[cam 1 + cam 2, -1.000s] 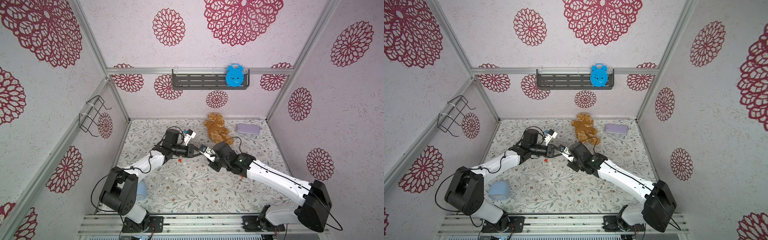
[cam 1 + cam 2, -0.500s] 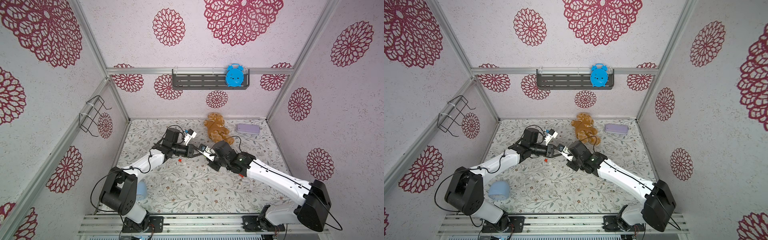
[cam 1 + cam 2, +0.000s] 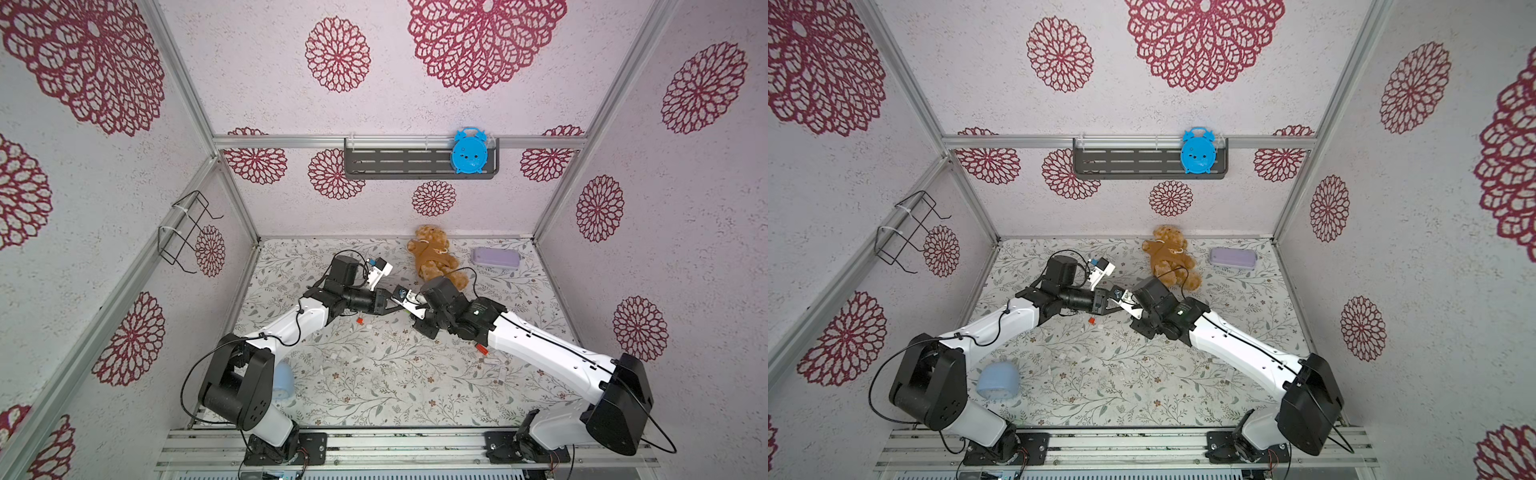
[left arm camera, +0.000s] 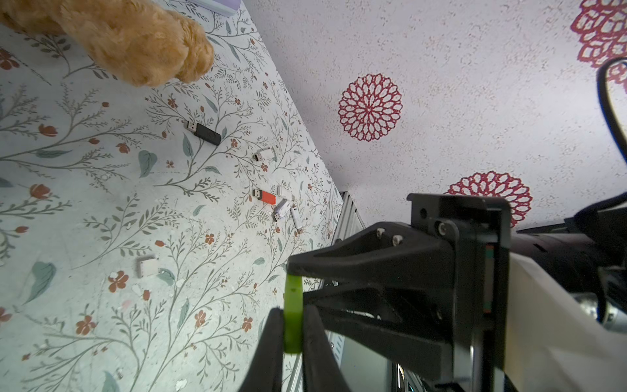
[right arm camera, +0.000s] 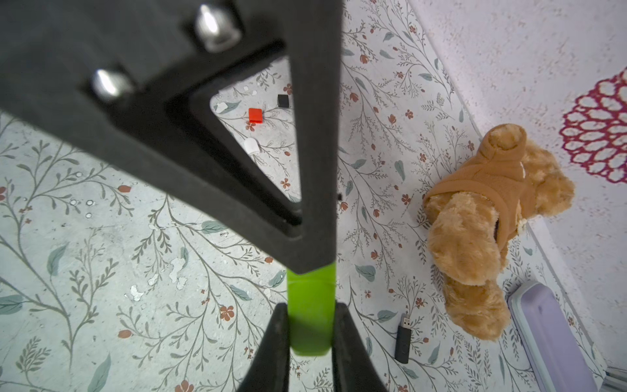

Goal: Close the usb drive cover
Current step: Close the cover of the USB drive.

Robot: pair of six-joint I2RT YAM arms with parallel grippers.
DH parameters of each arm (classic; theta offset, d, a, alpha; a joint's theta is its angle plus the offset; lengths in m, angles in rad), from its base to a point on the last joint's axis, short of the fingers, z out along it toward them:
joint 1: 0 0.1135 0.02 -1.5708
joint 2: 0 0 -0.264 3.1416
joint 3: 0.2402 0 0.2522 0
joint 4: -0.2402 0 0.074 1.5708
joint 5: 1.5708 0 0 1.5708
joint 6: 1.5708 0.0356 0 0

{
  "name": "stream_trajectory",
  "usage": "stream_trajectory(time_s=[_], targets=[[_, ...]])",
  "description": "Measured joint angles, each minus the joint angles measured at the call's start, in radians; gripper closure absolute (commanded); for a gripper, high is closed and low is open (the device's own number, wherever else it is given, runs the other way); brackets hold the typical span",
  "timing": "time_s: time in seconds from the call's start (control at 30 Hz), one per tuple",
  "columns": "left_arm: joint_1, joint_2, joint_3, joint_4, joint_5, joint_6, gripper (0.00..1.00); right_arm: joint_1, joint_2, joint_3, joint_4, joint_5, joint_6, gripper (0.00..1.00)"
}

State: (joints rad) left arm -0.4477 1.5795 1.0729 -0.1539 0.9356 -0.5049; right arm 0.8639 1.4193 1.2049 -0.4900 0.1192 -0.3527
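USB drive (image 5: 310, 288), green, is hanging in mid-air above the floral tabletop (image 3: 374, 386), with the left gripper (image 4: 293, 309) and right gripper (image 5: 311, 307) each clamping one end. Hardly anything is shifting since a second ago, so the closing push is probably finishing. Loose drives (image 4: 268, 197) and caps (image 5: 255, 115) are lying scattered below.

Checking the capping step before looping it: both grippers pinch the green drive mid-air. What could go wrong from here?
1. The left gripper and right gripper meet tip to tip on the green USB drive, covering most of it; an off-axis push could jam or twist it free.
2. If it slips, it lands on the table among loose pieces like the black USB drive and red cap, complicating recovery.
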Motion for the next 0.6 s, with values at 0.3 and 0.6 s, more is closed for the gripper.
stream_trajectory(time_s=[0.3,0.6], targets=[[0.012,0.000,0.000,0.023,0.024,-0.019,0.88,-0.011,0.010,0.029,-0.003,-0.026,-0.040,0.83],[0.018,0.003,0.004,0.006,0.016,-0.001,0.88,-0.017,0.038,0.063,-0.025,-0.044,-0.055,0.83]])
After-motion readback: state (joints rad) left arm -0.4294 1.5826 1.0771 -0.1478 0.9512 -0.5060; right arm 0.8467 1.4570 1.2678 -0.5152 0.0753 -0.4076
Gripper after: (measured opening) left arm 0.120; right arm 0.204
